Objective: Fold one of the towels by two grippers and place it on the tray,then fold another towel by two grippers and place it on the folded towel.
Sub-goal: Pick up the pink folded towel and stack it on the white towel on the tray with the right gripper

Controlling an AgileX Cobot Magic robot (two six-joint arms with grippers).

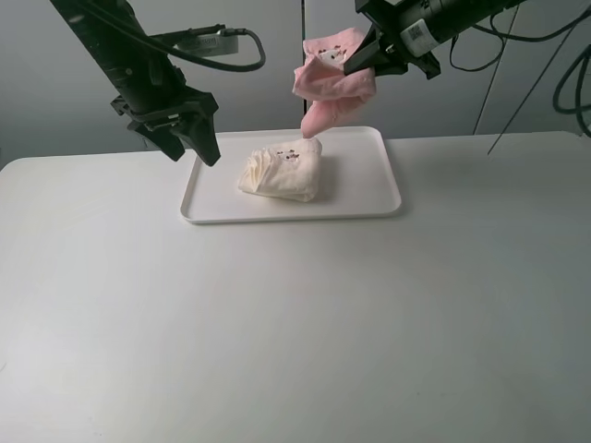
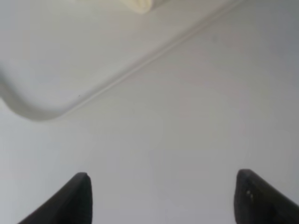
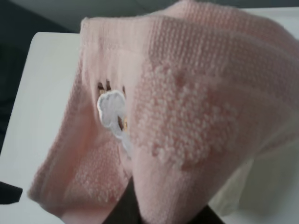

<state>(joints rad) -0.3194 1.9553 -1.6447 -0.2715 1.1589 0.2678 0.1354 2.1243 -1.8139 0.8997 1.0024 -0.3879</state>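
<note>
A folded cream towel (image 1: pixel 283 170) lies on the white tray (image 1: pixel 369 198) at the back middle of the table. My right gripper (image 1: pixel 362 65) is shut on a folded pink towel (image 1: pixel 330 81) and holds it in the air above the tray's far edge, over the cream towel. The pink towel (image 3: pixel 187 116) fills the right wrist view and hides most of the fingers. My left gripper (image 1: pixel 196 143) is open and empty, above the tray's left edge. Its two dark fingertips (image 2: pixel 77 198) stand wide apart over the table beside the tray's corner (image 2: pixel 32 109).
A sliver of the cream towel (image 2: pixel 140 4) shows at the edge of the left wrist view. Cables (image 1: pixel 531 69) hang behind the right arm. The white table (image 1: pixel 295 323) stretches in front of the tray.
</note>
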